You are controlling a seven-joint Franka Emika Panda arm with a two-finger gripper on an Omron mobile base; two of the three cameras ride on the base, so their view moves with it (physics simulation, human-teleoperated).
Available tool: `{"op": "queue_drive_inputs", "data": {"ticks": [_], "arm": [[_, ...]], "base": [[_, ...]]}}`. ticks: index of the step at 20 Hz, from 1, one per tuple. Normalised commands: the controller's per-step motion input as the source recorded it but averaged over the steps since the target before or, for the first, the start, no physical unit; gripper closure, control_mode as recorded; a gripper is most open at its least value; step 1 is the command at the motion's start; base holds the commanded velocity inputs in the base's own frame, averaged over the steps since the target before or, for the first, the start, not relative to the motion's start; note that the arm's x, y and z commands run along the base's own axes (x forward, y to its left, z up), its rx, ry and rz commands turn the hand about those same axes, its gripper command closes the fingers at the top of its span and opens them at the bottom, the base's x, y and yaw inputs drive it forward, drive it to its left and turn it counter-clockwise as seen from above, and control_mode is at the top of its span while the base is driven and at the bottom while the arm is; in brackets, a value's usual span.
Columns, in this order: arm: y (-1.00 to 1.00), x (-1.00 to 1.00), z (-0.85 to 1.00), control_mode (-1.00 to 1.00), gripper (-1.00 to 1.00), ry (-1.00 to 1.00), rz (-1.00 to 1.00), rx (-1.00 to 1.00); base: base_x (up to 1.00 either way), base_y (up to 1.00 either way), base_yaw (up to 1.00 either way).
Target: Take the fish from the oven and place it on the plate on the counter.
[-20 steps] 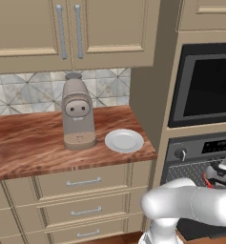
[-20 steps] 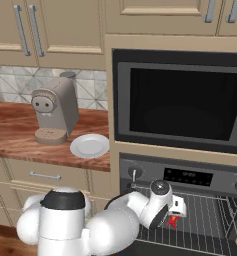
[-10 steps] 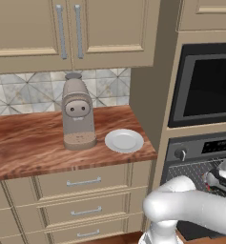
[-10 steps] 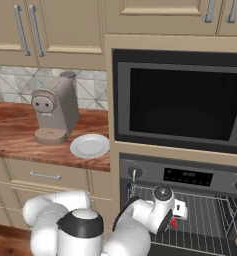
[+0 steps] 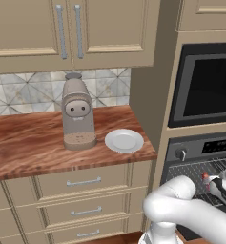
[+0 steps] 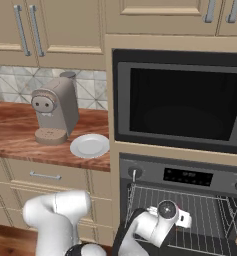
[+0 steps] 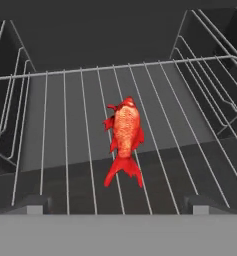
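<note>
So, fish point(image 7: 124, 141) lying flat on the oven point(image 6: 182, 176) rack point(image 7: 80, 150).
Gripper point(image 7: 117, 204) spread wide, empty; plate point(image 5: 124, 140) on counter point(image 5: 28, 143).

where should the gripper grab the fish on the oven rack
Grip the fish across its plump mid-body, coming down from above through the oven's open front. It lies flat along the rack wires, head away, and the thin tail fans out, so the narrower sides suit the open gripper.

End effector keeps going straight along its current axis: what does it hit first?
Most likely the fish: it lies nearly centred ahead in the hand view, on the oven's wire rack, with nothing between. The end effector is open. Depth is unclear, so it could meet the rack just beside the fish.
</note>
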Motion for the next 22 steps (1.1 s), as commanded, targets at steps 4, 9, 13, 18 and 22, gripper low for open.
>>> {"op": "queue_drive_inputs", "data": {"ticks": [4, 9, 13, 18, 22], "arm": [[-0.19, 0.19, 0.02, -1.00, -1.00, 0.00, -0.02, 0.00], [-0.16, 0.11, -0.01, -1.00, -1.00, 0.03, -0.01, 0.00], [-0.01, 0.22, -0.19, -1.00, -1.00, 0.09, 0.00, 0.00], [0.01, 0.14, -0.09, -1.00, -1.00, 0.06, 0.00, 0.00], [0.08, 0.15, -0.13, -1.00, -1.00, 0.00, 0.00, 0.00]], "base": [[0.00, 0.00, 0.00], [0.00, 0.00, 0.00], [0.00, 0.00, 0.00], [0.00, 0.00, 0.00], [0.00, 0.00, 0.00]]}}
